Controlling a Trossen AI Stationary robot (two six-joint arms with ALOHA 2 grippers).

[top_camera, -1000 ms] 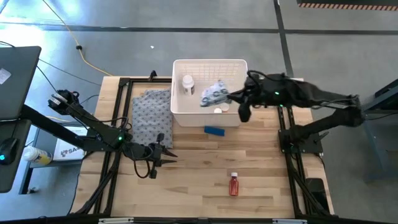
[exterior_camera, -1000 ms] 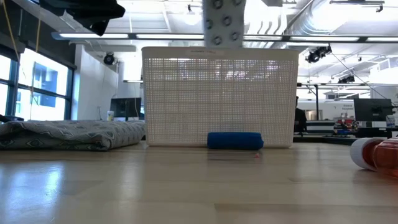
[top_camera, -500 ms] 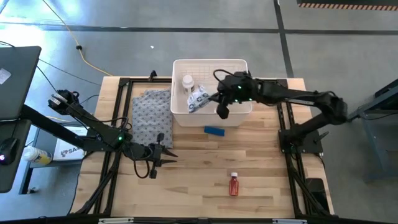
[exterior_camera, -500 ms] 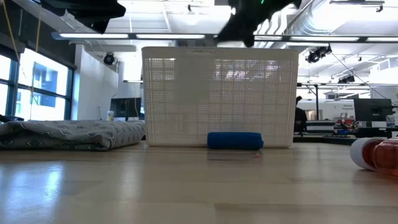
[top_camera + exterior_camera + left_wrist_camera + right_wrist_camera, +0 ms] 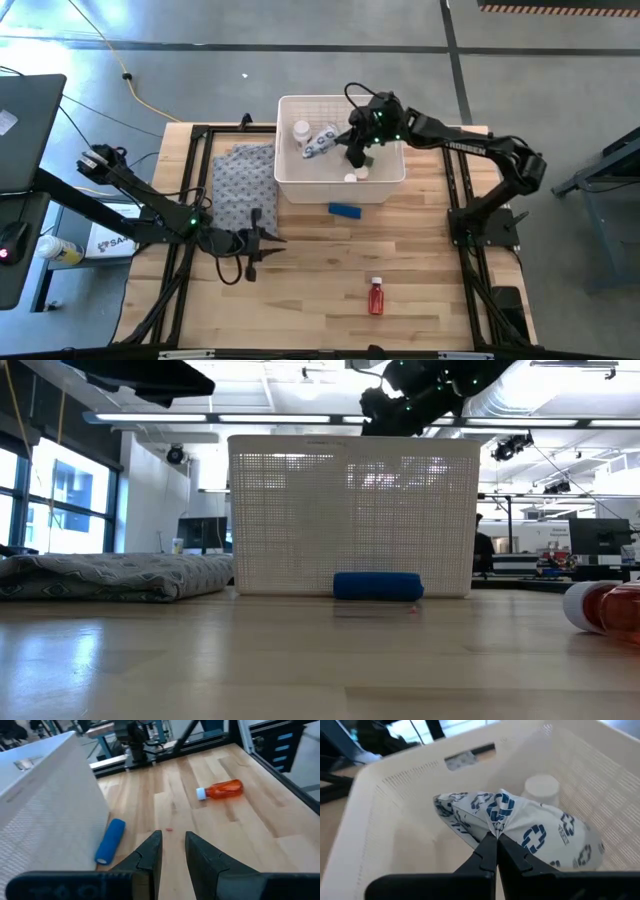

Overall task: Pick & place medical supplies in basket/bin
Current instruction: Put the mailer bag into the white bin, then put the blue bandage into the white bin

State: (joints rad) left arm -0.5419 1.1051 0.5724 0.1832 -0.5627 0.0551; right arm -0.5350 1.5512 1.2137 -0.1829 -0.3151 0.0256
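right tool (image 5: 496, 842) carried packet (image 5: 520, 827) inward past basket (image 5: 385, 185) rim.

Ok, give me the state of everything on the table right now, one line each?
Right hand: shut on packet, over the basket.
Packet: held, inside the basket.
Basket: upright, holding white bottles.
Blue block: lying beside the basket.
Red bottle: lying on its side.
Left hand: slightly open, empty.

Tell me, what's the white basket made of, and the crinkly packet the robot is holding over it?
The basket looks like matte white plastic: stiff walls with rows of moulded slots. The packet, pinched in the right gripper, seems thin film or paper, since it creases and puckers; which one, I can't tell.
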